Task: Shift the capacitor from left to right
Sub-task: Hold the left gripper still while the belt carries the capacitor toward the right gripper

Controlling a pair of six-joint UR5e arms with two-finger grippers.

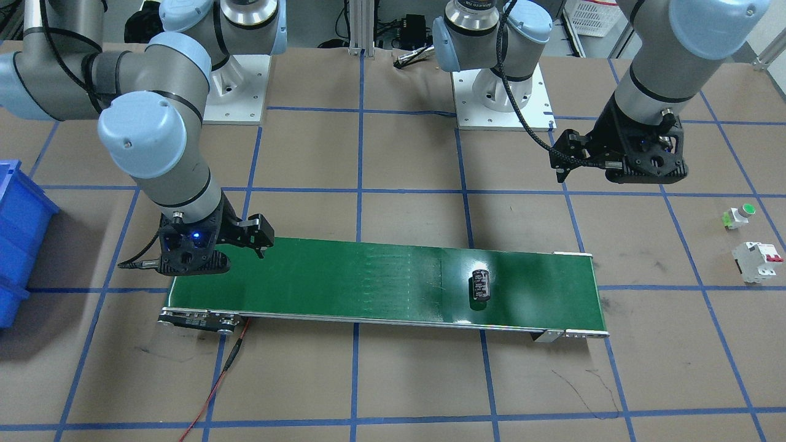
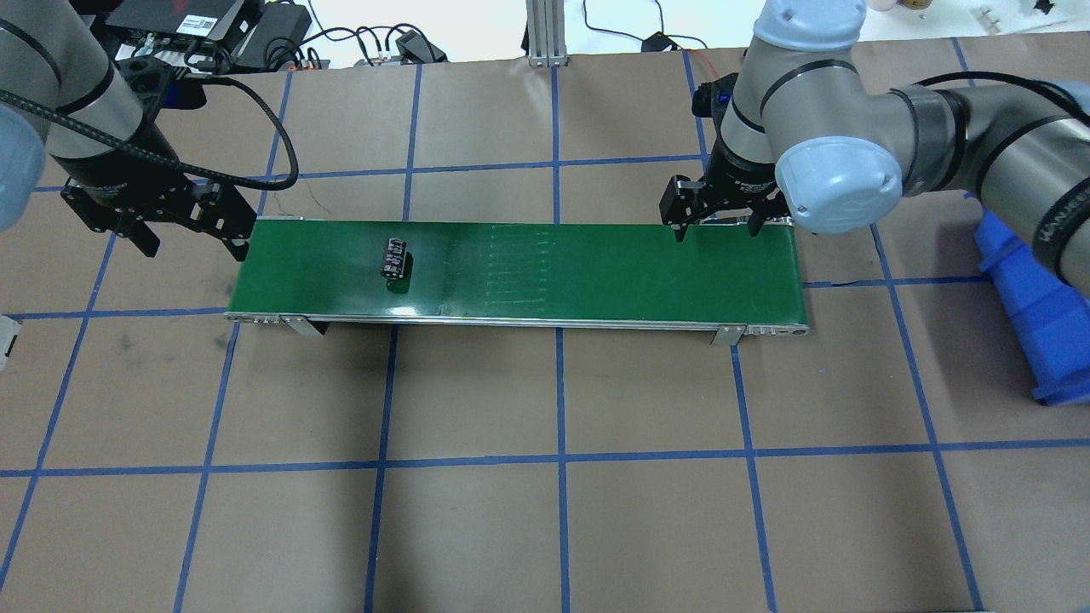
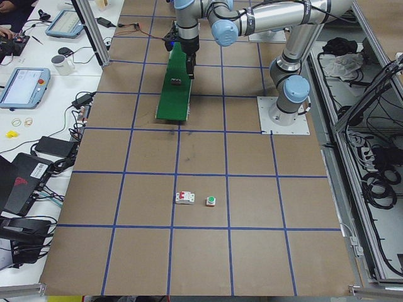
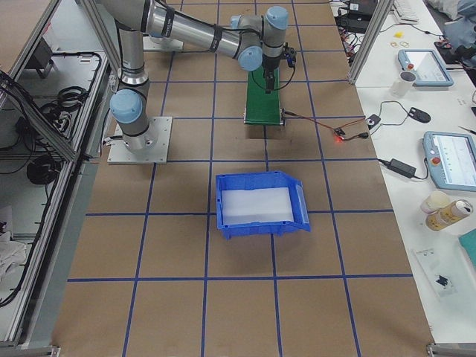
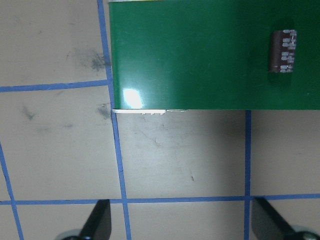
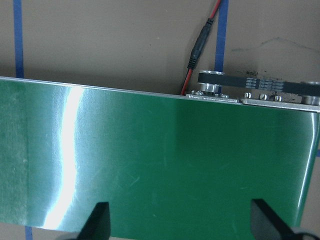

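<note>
The capacitor, a stubby dark cylinder with pale markings, lies on its side on the green conveyor belt, towards the belt's left-arm end. It also shows in the overhead view and at the top right of the left wrist view. My left gripper is open and empty, raised over the table just off that end of the belt, apart from the capacitor. My right gripper is open and empty over the far edge of the belt's other end; its wrist view shows no capacitor on the belt there.
A blue bin stands on the table beyond the belt's right-arm end. A green-capped push button and a white breaker with red switches sit on the left arm's side. A red cable runs from the belt's motor end.
</note>
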